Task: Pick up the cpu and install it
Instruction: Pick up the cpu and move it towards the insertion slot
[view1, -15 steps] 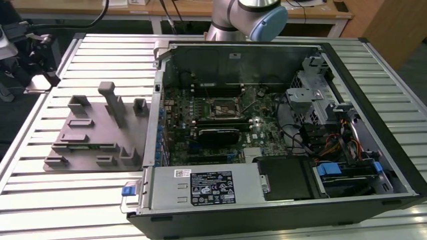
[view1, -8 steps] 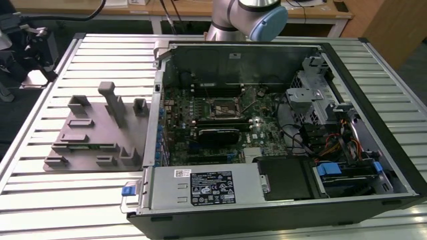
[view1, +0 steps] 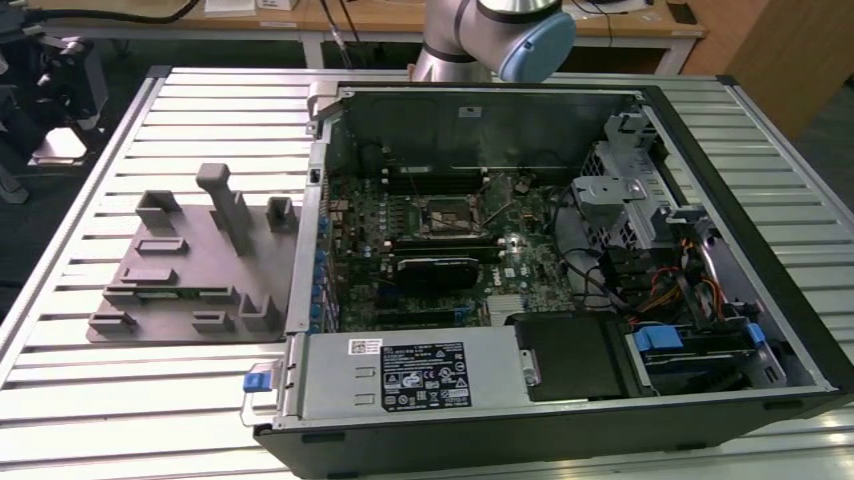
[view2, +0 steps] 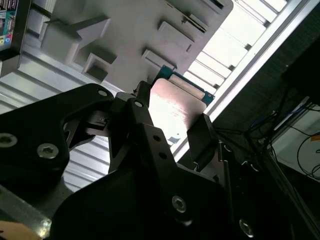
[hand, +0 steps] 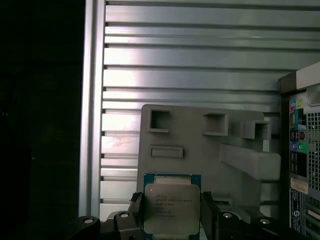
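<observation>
Gripper (hand: 171, 201) is clamping cpu (hand: 171, 212) betw. its fingers. It's hanging above grey fixture tray (hand: 200, 150), w/ pc case (hand: 306, 150) alongside.

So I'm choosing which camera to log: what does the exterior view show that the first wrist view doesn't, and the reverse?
Exterior view: the inside of the open computer case, with the motherboard and its black-framed socket. First wrist view: the cpu clamped in the gripper. Both: the grey fixture tray on the slatted table.
</observation>
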